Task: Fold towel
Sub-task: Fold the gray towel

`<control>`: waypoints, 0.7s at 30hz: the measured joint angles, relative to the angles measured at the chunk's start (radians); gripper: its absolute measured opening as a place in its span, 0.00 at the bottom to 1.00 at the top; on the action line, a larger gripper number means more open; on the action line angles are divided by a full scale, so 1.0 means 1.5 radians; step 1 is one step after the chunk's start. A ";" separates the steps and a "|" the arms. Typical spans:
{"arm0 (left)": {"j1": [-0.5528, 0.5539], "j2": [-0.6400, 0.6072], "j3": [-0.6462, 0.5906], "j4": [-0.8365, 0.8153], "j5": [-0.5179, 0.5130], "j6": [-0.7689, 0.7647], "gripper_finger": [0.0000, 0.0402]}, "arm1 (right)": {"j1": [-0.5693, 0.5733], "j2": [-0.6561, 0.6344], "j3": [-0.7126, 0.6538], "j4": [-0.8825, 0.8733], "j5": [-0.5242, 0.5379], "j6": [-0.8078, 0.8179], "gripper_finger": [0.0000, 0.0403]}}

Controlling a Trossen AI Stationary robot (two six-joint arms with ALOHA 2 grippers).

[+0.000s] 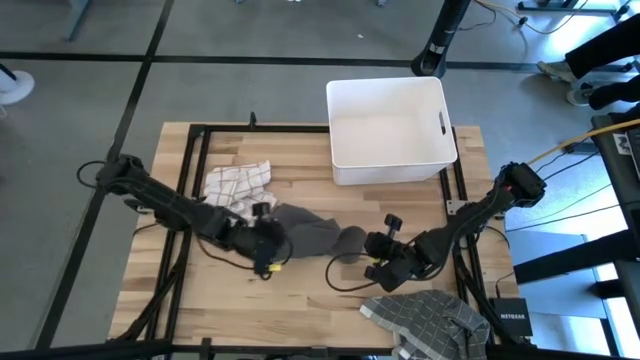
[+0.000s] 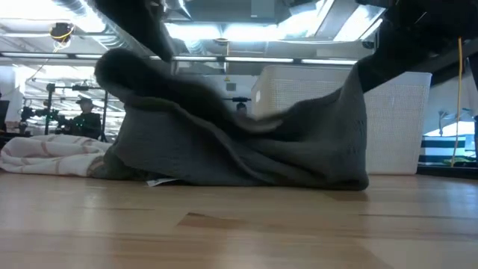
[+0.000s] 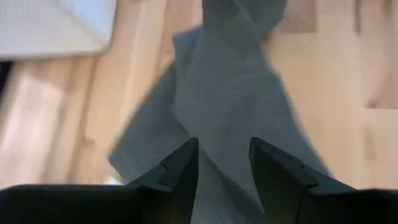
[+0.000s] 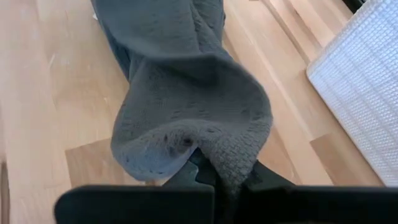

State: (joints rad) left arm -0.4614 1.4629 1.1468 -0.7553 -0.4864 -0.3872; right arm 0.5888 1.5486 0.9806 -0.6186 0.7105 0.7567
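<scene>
We see grey towel (image 1: 310, 232) stretched left-right, frame center. Right gripper (image 4: 217, 177) pinches its right end; left gripper (image 3: 224, 165) at left end, fingers apart, nothing held.

The tabletop (image 1: 300, 290) is light, pale-yellow wood with visible plank lines and a black frame along its edges. The towel (image 1: 310, 232) near the middle is plain dark grey with a fine waffle weave and no print. A second cloth (image 1: 238, 183), towards the left edge, is white with a thin dark check. A third cloth (image 1: 425, 318), at the near right corner, is grey crossed by pale grid lines. The bin (image 1: 390, 130) at the far edge is plain white. Both arms are black; a yellow cable (image 1: 560, 150) runs beside the right edge.
</scene>
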 joint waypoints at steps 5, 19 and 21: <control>-0.104 -0.015 -0.024 -0.041 -0.017 -0.176 0.32 | 0.000 0.000 0.000 0.000 0.003 -0.001 0.02; -0.214 -0.005 -0.180 0.115 -0.186 -0.386 0.29 | -0.018 0.000 0.000 -0.002 0.010 -0.019 0.02; -0.208 -0.005 -0.192 0.173 -0.187 -0.355 0.29 | -0.019 0.000 0.000 -0.002 0.010 -0.019 0.02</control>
State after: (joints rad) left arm -0.7734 1.4559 0.8588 -0.4954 -0.7673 -0.9204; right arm 0.5602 1.5482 0.9802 -0.6215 0.7250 0.7284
